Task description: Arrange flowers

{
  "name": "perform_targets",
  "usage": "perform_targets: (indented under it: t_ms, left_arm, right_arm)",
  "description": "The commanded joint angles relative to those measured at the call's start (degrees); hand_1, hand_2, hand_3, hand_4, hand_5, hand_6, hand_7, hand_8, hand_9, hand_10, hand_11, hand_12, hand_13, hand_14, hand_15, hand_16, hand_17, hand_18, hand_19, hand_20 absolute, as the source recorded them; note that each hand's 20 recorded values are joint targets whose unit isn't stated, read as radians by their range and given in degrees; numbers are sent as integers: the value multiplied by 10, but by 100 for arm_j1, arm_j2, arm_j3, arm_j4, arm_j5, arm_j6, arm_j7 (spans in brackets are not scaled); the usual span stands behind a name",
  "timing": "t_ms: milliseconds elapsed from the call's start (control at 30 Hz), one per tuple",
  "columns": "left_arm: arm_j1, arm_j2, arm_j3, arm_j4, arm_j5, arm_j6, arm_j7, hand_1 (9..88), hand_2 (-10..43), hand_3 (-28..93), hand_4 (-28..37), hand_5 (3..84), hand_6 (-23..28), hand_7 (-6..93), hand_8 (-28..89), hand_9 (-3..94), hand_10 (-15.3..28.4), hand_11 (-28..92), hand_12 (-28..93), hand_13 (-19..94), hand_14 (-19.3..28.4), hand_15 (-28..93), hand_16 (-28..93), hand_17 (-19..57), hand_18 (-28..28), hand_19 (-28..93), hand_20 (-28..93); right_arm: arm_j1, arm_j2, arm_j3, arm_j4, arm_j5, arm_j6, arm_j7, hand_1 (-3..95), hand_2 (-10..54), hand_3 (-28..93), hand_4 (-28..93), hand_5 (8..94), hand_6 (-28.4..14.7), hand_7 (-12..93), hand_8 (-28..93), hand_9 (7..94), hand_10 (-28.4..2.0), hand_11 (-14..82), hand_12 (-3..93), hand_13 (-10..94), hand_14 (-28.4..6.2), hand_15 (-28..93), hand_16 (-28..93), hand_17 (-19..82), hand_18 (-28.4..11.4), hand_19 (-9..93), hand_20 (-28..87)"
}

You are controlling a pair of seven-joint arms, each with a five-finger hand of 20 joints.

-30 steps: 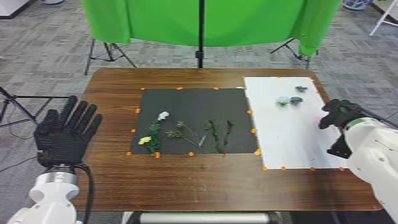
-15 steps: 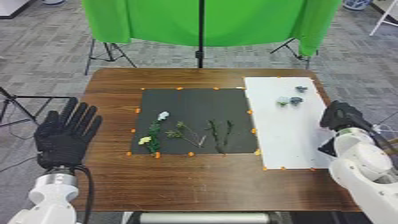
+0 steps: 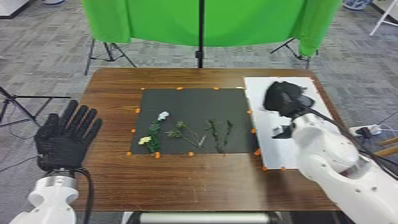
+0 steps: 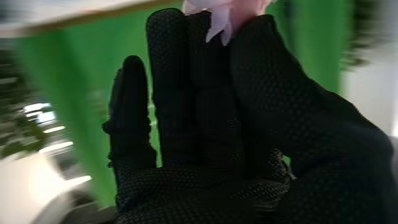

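Over white paper [image 3: 279,152] beside the black mat [image 3: 200,105], the right hand [image 3: 283,98] pinches pink petals [image 4: 238,11].

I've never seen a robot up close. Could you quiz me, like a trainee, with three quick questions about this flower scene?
1. True or false: the right hand is over the white sheet.
2. Which flower on the dark sheet lies nearer the robot?
a) the white flower
b) the yellow flower
3. Fill in: the petals at the right hand's fingertips are ____ in colour.

Key: 1 true; 2 b; 3 pink
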Motion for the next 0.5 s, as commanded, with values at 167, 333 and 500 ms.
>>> perform_targets:
  t_ms: [167,333,500]
  left_arm:
    - [54,-27,87,6,31,36,-151,257,132,808,-283,416,84,85,-76,318,135,145,105,260,130,254,-33,-39,122,229,144]
    - [-57,17,149,68,40,27,-184,256,132,808,-283,416,84,85,-76,319,135,146,105,260,129,253,-33,-39,122,229,144]
    - [-136,35,185,113,5,-5,-255,256,133,808,-283,417,84,85,-76,319,135,146,105,260,130,252,-33,-39,122,230,144]
  right_arm:
    - [1769,-2105,-1865,692,119,-102,-586,616,-95,673,-283,763,-2,301,19,822,-102,52,324,655,-72,264,377,251,-192,736,350]
    - [1965,-2451,-2497,1067,-49,-141,-724,616,-95,674,-283,764,-2,301,18,823,-102,53,324,657,-72,267,378,251,-193,741,355]
    - [2156,-2703,-2923,1641,-114,-87,-598,614,-95,674,-283,762,1,303,15,822,-102,52,323,666,-70,274,383,258,-193,747,360]
